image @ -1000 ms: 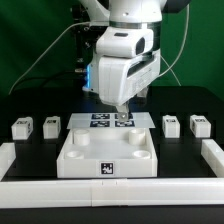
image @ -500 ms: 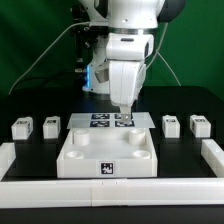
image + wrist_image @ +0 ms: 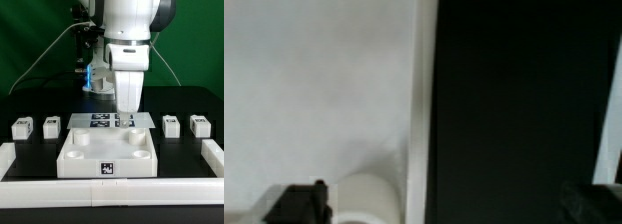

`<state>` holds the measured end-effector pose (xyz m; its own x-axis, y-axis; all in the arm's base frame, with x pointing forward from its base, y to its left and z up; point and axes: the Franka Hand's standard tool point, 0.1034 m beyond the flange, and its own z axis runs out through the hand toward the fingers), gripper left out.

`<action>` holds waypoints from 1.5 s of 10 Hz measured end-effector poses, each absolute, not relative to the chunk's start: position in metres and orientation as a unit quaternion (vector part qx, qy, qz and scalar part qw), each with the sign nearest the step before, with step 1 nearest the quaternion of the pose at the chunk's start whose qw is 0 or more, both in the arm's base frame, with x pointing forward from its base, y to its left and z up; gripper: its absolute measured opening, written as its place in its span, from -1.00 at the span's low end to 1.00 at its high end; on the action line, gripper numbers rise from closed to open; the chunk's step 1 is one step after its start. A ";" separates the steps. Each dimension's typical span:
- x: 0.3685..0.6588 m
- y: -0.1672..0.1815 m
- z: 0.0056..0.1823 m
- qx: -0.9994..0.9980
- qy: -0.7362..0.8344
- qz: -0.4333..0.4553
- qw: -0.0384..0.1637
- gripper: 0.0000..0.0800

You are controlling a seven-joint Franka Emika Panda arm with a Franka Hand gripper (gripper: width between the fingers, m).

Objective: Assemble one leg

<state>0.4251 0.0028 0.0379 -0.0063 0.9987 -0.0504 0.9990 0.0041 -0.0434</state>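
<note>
Four small white legs with square tags stand on the black table: two at the exterior view's left [image 3: 21,128] [image 3: 50,126] and two at its right [image 3: 172,125] [image 3: 199,125]. The large white tray-like piece [image 3: 80,152] lies in the middle. My gripper [image 3: 128,110] hangs over the tray's far edge, apart from every leg. In the wrist view the gripper [image 3: 448,205] is open and empty, its two dark fingers [image 3: 299,203] far apart. Below it lie the white tray surface [image 3: 313,90], with a rounded recess [image 3: 363,195], and the black table.
The marker board [image 3: 100,121] lies just behind the tray. A low white rail [image 3: 110,190] borders the table at the front and at both sides. A green backdrop and cables are behind the arm.
The hand has turned about its vertical axis and shifted slightly toward the exterior view's left, staying above the tray's far edge. The legs and the tray have not moved.
</note>
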 end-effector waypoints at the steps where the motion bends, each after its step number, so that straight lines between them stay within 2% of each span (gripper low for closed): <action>1: 0.424 -0.002 0.032 0.710 0.704 -0.037 -0.002 0.62; 6: 0.424 -0.004 0.009 0.715 0.697 -0.047 -0.016 0.62; 8: 0.425 -0.003 0.009 0.722 0.690 -0.049 -0.017 0.62; 9: 0.426 -0.003 0.009 0.725 0.686 -0.050 -0.016 0.32; 10: 0.425 -0.003 0.009 0.725 0.686 -0.050 -0.017 0.32; 12: 0.425 -0.003 0.009 0.725 0.686 -0.049 -0.017 -0.36; 13: 0.425 -0.003 0.009 0.725 0.686 -0.049 -0.017 -0.36; 14: 0.427 -0.002 0.009 0.726 0.687 -0.046 -0.014 -0.80; 15: 0.428 -0.002 0.010 0.726 0.686 -0.045 -0.013 -0.84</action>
